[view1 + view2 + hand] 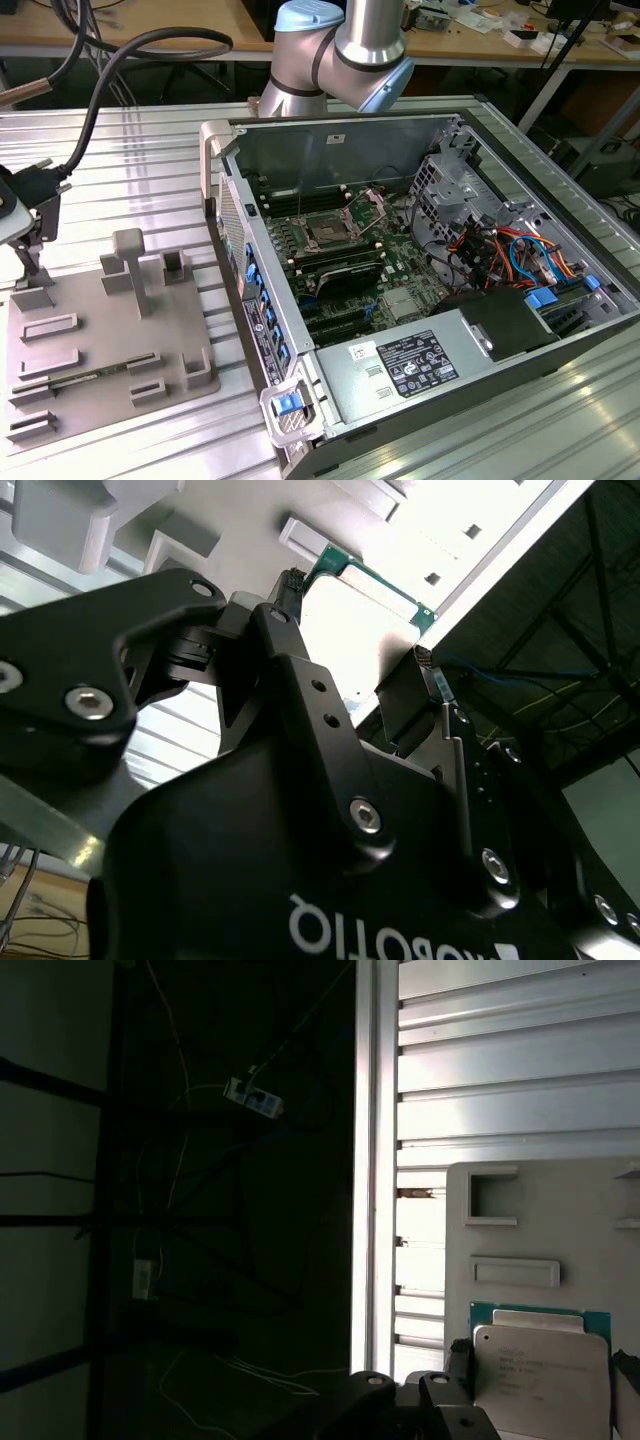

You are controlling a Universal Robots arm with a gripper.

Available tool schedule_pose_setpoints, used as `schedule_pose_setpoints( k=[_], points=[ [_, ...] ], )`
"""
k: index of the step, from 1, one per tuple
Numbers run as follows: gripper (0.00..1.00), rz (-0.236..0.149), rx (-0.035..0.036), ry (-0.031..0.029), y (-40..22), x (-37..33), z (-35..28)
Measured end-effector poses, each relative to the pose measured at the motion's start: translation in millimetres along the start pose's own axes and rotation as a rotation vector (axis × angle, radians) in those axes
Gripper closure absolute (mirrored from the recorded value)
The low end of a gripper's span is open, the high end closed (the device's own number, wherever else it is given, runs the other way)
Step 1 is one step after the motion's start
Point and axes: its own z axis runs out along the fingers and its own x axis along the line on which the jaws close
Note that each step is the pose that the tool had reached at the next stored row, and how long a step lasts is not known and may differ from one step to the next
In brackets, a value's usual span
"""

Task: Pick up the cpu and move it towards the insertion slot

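Over at the exterior view's left, by the far corner of the grey fixture plate (pixel 110 340), the cpu (pixel 540 1365) sits between the fingers (pixel 300 675) of the tool (pixel 357 625), silvery lid up with a thin green rim around it. Both wrist views put a black finger against each of two opposite edges, so I judge the tool clamped on the cpu. Whether the chip is clear of the plate or resting on it I cannot tell. Raised blocks (pixel 130 265) stand on the plate just beside the tool. The insertion slot (pixel 333 230) is well apart, toward the exterior view's right inside the open computer case (pixel 215 150), with its dark centre framed in shiny metal on the green board. The case's near wall stands between plate and slot. A thick black cable (pixel 120 60) loops from the tool over the ribbed bench (pixel 130 150). The hold is on thin edges only, so a jolt could tilt or drop the chip. A low path could knock it against a block or the case wall, and the cable could snag and drag the tool off line.
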Motion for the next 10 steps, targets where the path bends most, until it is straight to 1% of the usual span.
schedule_pose_setpoints(
  k=[10],
  points=[
    [0.45,0.0,0.0,0.0001,0.4,0.1,-7.7]
  ],
)
